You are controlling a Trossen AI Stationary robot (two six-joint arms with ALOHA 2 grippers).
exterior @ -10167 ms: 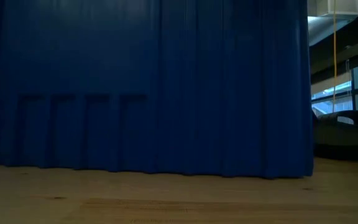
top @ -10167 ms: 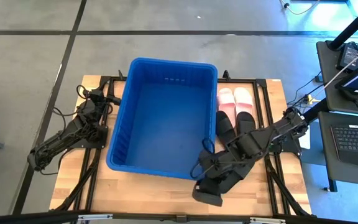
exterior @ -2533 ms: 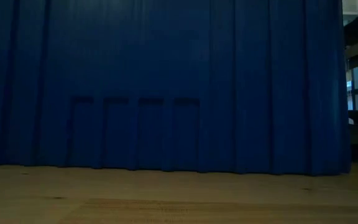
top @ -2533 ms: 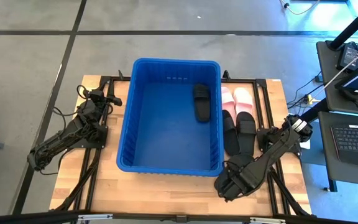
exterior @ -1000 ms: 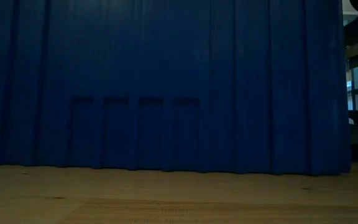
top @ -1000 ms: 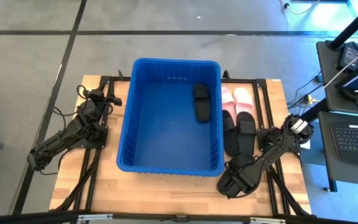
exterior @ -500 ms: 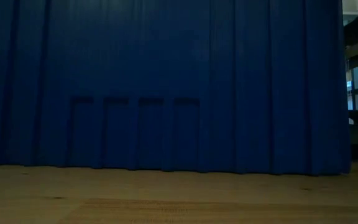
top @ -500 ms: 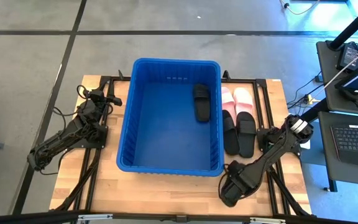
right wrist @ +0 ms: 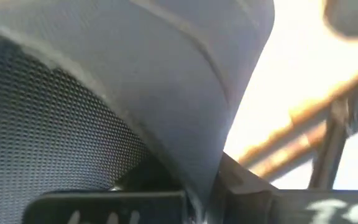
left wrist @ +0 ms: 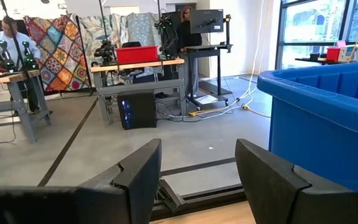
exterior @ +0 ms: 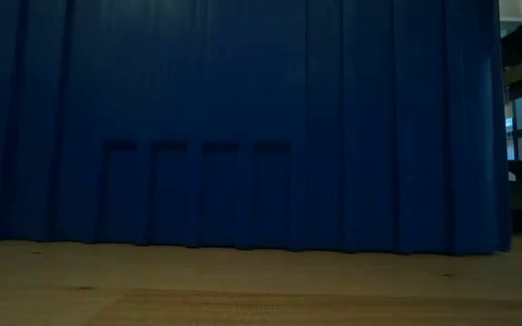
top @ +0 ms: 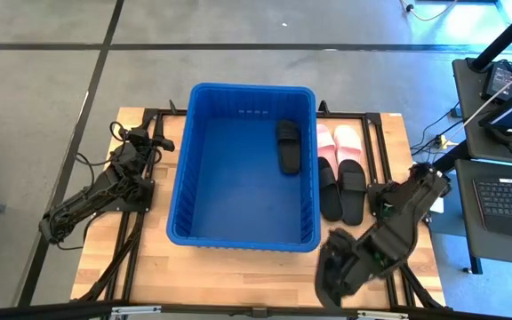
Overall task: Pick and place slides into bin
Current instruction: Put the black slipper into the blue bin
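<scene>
— Beside the bin [top: 242, 233], what is noted?
— Off its near right corner, the right gripper [top: 332, 283] is seen over the table [top: 229, 267], clamped on a matte black slide [right wrist: 123, 68]; a ribbed dark sole fills its wrist view.
— And the bin itself?
— Deep, blue, thick-rimmed; one black slide [top: 289, 146] is laid inside against its right wall.
— The remaining slides?
— Just right of the bin, two black ones [top: 341, 188] are set side by side, with two pale pink ones [top: 336, 142] just beyond them.
— The left gripper [left wrist: 197, 180]?
— Parked left of the bin, fingers spread, nothing held.
</scene>
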